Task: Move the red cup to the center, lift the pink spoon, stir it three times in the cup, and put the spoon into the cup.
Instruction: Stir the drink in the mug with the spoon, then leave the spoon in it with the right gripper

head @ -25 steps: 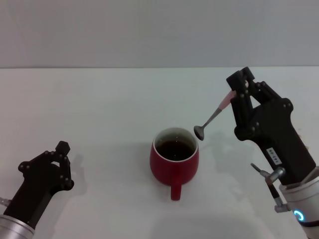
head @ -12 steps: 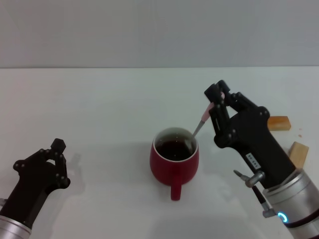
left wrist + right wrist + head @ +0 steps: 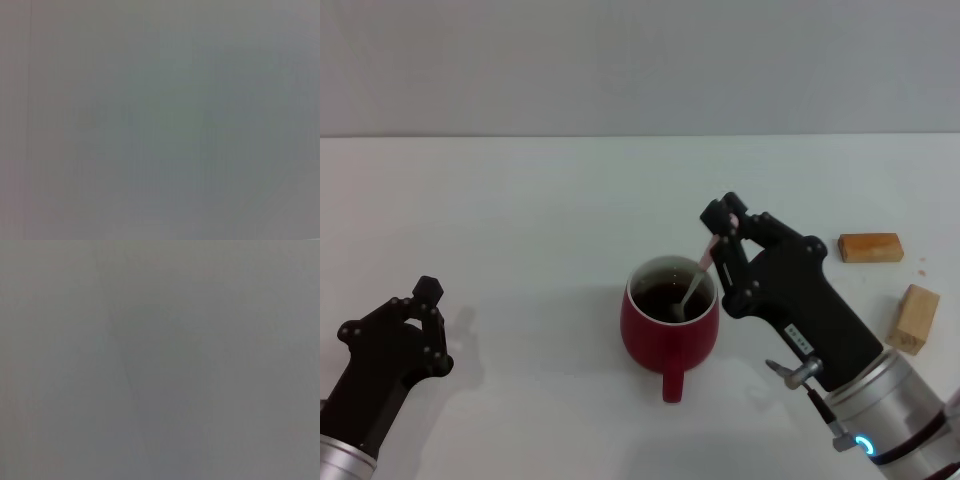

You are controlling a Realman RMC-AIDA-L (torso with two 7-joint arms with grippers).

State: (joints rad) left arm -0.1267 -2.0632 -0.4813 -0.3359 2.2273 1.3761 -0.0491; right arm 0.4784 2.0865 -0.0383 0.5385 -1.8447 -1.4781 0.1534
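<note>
Pink spoon (image 3: 692, 283) in right hand (image 3: 720, 222)

Head camera looks down at the white table (image 3: 520, 200); wrist views show only featureless grey.

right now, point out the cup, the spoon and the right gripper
cup (image 3: 670, 335), head view, on its red outer belly.
spoon (image 3: 692, 290), head view, on the grey metal neck above the liquid.
right gripper (image 3: 718, 222), head view, between its fingertips, at the pink handle.

Black angular grippers on silver wrists, apparently blue-lit right (image 3: 865, 443).
</note>
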